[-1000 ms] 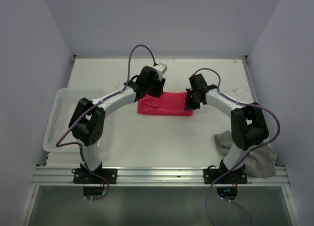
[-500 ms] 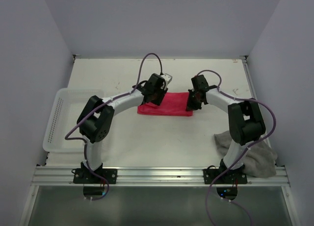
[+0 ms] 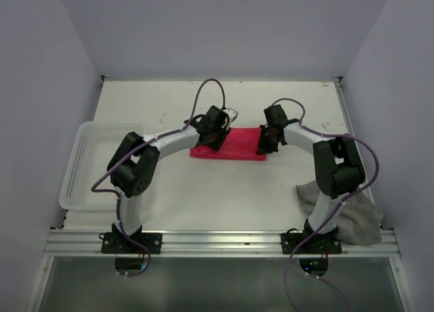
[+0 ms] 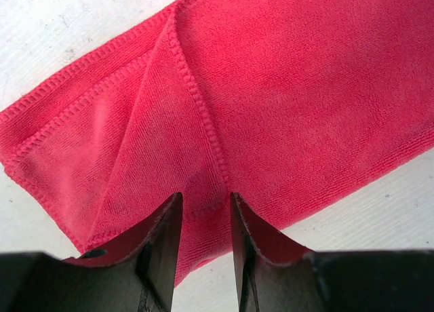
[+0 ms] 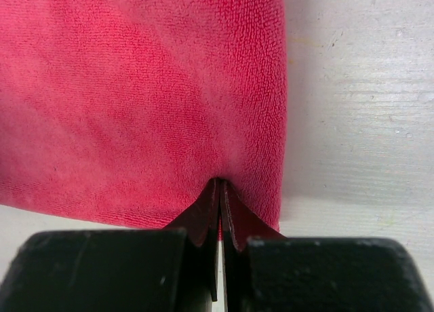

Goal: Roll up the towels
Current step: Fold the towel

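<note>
So neither towel is rolled: we pinch the red towel (image 3: 228,144) flat with the clenched right end effector (image 5: 220,184), the left end effector (image 4: 203,205) parted astride it; the grey towel (image 3: 339,213) waits at 4 o'clock.

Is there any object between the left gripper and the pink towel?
Nothing visible. The left gripper stands open directly over the pink towel, its fingers just above the cloth near a fold.

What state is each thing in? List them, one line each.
pink-red towel: folded flat on the table, not rolled.
grey towel: crumpled in a heap at the near right corner, untouched.
white basket: upright at the table's left edge; its contents cannot be told.
left hand: fingers partly apart, over the pink-red towel's near edge.
right hand: shut, pinching the pink-red towel's edge.
</note>
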Controlling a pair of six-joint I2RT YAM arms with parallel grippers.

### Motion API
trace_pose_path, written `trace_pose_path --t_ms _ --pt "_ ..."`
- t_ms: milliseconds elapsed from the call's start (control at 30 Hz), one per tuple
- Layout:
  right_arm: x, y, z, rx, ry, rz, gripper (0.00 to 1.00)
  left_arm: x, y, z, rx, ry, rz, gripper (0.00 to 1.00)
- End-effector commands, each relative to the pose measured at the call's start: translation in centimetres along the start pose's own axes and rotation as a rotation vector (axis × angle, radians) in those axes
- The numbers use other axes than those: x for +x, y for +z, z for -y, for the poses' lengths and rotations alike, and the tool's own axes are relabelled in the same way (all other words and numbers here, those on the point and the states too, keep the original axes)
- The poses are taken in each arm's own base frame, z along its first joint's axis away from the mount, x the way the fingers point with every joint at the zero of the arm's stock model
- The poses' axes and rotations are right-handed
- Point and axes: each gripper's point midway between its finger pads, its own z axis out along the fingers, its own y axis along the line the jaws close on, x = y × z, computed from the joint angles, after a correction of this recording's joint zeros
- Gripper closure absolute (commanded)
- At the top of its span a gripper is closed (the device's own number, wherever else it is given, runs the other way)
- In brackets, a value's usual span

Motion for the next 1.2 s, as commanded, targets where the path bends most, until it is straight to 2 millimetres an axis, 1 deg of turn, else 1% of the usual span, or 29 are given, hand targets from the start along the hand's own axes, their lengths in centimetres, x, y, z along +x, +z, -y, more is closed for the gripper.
trace_pose_path --t_ms 0,267,367,400,633,767,1133,1167 --pt "0.6 1.3 0.5 0.008 0.004 -0.015 1.00 0.5 0.3 0.8 0.039 0.028 -0.010 0.62" --pt "0.7 1.5 0.5 0.002 0.004 -0.020 1.00 1.6 1.4 0.7 0.030 0.044 -0.044 0.63" --pt "0.7 1.5 0.4 0.001 0.003 -0.019 1.00 1.7 1.6 0.2 0.006 0.053 -0.049 0.66" --pt "0.7 1.4 0.4 0.001 0.000 -0.019 1.00 1.7 1.6 0.1 0.000 0.053 -0.049 0.69" --pt "0.8 1.4 0.5 0.003 0.001 -0.021 1.00 0.5 0.6 -0.9 -0.057 0.056 -0.017 0.78" --pt "0.9 1.4 0.6 0.006 -0.002 -0.021 1.00 -0.5 0.1 -1.2 -0.072 0.068 -0.005 0.78" --pt "1.3 1.8 1.2 0.026 -0.011 -0.036 1.00 -2.2 -0.7 -1.9 -0.104 0.088 0.013 0.79" --pt "1.3 1.7 1.1 0.025 -0.012 -0.035 1.00 -2.7 -0.9 -2.0 -0.110 0.092 0.022 0.79"
